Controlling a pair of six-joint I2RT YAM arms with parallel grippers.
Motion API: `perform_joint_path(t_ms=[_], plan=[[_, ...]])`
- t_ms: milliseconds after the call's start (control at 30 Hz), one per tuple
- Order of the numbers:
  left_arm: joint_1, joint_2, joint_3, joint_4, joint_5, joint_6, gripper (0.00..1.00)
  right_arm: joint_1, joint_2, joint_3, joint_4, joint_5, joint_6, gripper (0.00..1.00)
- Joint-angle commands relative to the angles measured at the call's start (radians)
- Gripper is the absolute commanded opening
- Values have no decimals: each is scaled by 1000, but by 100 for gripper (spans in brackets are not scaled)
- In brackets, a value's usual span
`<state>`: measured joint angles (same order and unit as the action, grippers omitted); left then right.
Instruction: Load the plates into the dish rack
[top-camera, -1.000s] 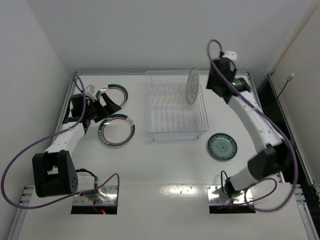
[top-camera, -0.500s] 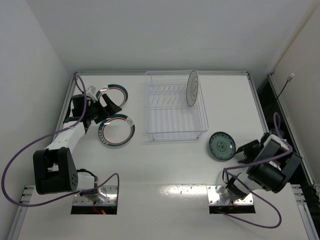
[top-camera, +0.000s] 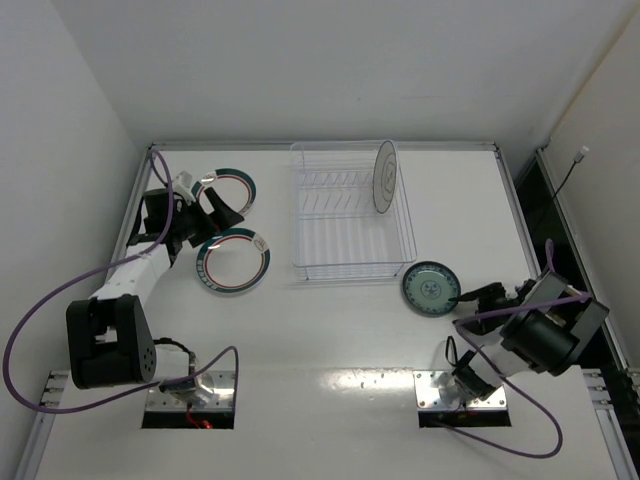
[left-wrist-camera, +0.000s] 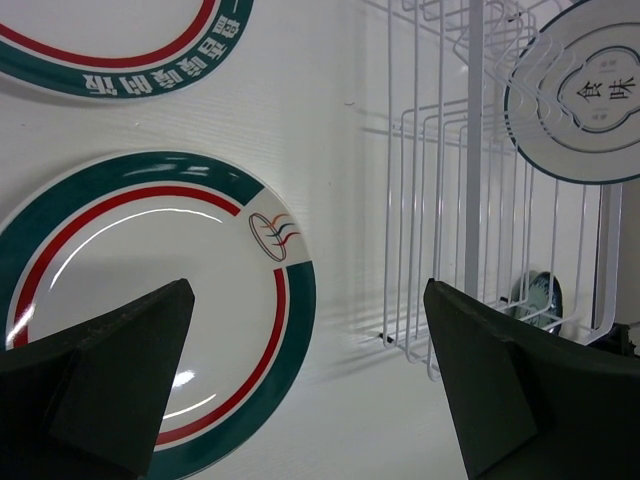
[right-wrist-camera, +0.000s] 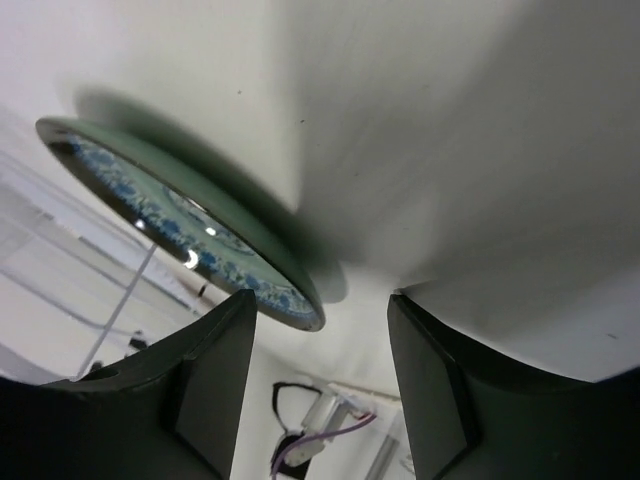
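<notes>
Small teal plate (top-camera: 430, 290) on the worktop (top-camera: 330, 330), just near-right of the dish rack (top-camera: 345, 245)
Right fingers (top-camera: 468, 297) spread apart at its rim. Left fingers (top-camera: 213, 203) released over two teal-rimmed plates (top-camera: 233, 262) far left. The grey-white plate (top-camera: 385, 175) stands upright in the rack.
</notes>
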<state>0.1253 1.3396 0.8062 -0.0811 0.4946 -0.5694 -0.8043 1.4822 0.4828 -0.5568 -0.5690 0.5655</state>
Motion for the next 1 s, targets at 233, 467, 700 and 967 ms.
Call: perform_joint_path(t_ms=[233, 467, 700, 967], plan=[[0, -16, -2, 24, 10, 5, 100, 20, 133, -98, 265, -83, -32, 25], [0, -16, -2, 24, 10, 5, 100, -9, 19, 14, 112, 24, -98, 0], [0, 12, -12, 24, 19, -4, 100, 117, -315, 213, 6, 236, 32, 0], [0, 12, -12, 24, 19, -4, 100, 399, -399, 459, -2, 509, 137, 0]])
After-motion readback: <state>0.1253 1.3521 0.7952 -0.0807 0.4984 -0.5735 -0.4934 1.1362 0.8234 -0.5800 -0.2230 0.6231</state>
